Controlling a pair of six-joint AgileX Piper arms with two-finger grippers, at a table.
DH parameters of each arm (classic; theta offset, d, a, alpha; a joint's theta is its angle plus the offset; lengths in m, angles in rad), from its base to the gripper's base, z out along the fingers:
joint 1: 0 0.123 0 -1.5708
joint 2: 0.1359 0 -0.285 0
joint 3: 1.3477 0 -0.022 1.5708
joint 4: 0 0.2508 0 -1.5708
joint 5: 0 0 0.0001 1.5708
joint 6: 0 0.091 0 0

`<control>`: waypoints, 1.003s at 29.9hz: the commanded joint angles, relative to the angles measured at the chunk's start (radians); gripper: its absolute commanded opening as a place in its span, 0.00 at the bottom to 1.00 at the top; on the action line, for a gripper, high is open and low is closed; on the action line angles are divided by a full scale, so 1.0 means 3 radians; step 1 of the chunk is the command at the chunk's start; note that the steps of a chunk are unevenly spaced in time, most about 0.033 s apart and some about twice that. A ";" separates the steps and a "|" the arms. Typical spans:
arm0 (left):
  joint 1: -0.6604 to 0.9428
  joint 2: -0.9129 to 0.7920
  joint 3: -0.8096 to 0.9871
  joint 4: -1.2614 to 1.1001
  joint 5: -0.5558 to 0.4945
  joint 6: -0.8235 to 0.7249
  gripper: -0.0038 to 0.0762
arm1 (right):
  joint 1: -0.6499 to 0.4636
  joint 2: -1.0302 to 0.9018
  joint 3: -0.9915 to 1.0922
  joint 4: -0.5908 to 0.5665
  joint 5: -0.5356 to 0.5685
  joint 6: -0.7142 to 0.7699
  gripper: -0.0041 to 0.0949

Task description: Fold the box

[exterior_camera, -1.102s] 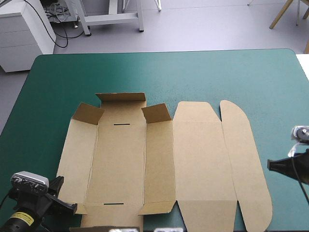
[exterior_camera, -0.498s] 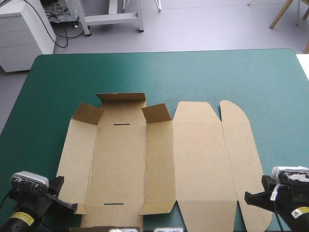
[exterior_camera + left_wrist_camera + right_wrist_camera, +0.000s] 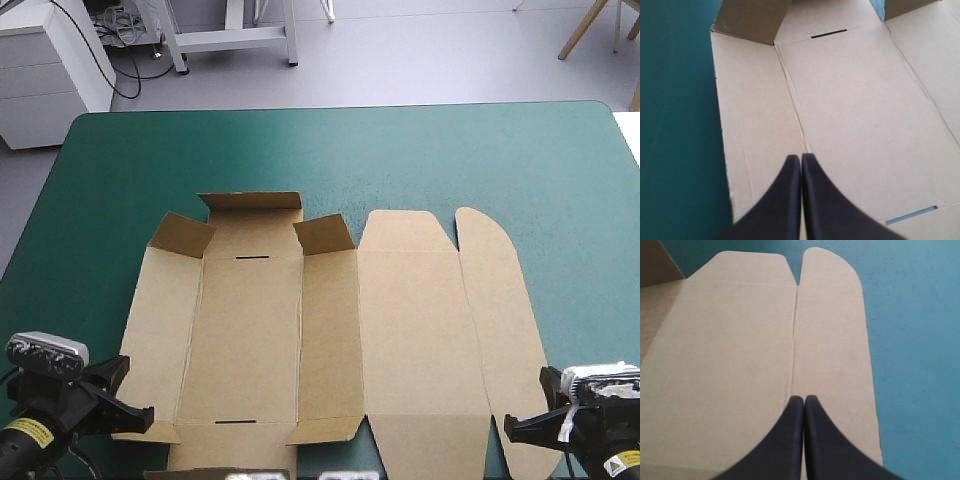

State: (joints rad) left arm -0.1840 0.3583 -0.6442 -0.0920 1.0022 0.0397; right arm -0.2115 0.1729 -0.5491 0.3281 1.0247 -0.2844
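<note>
The brown box (image 3: 330, 330) lies as a cut sheet in the middle of the teal-green table, mostly flat, with three small flaps at its far end raised. My left gripper (image 3: 140, 418) sits at the sheet's near left corner, its black fingers shut in a point. In the left wrist view that gripper (image 3: 801, 157) hovers over the left panel of the box (image 3: 855, 105), holding nothing. My right gripper (image 3: 512, 428) is at the near right corner, shut. Seen from the right wrist, the gripper (image 3: 804, 399) points along the crease of the rounded lid flap of the box (image 3: 740, 340).
A strip of more brown board (image 3: 215, 473) shows at the near edge of the table. Bare teal-green cover (image 3: 330, 150) stretches beyond the box to the far edge and down the right side (image 3: 580, 230).
My right arm came in from the table's right edge to the box's near right corner. My left gripper shifted slightly left and up. The box has not moved.
</note>
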 commanded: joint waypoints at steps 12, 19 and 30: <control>-0.0001 0.1053 -0.0659 -0.0540 0.0128 -0.0169 0.04 | 0.0319 0.0041 -0.0072 0.0030 -0.0149 -0.0155 0.02; -0.0001 0.1545 -0.0806 -0.0573 0.0322 -0.0132 0.04 | 0.0319 0.0041 -0.0072 0.0030 -0.0149 -0.0155 0.02; 0.0042 0.2323 -0.1283 -0.0088 0.0125 -0.0132 0.04 | 0.0319 0.0041 -0.0072 0.0030 -0.0149 -0.0155 0.02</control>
State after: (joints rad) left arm -0.1828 1.0215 -0.9622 -0.1517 1.1087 0.0000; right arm -0.1179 0.1729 -0.5491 0.3237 1.0392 -0.3205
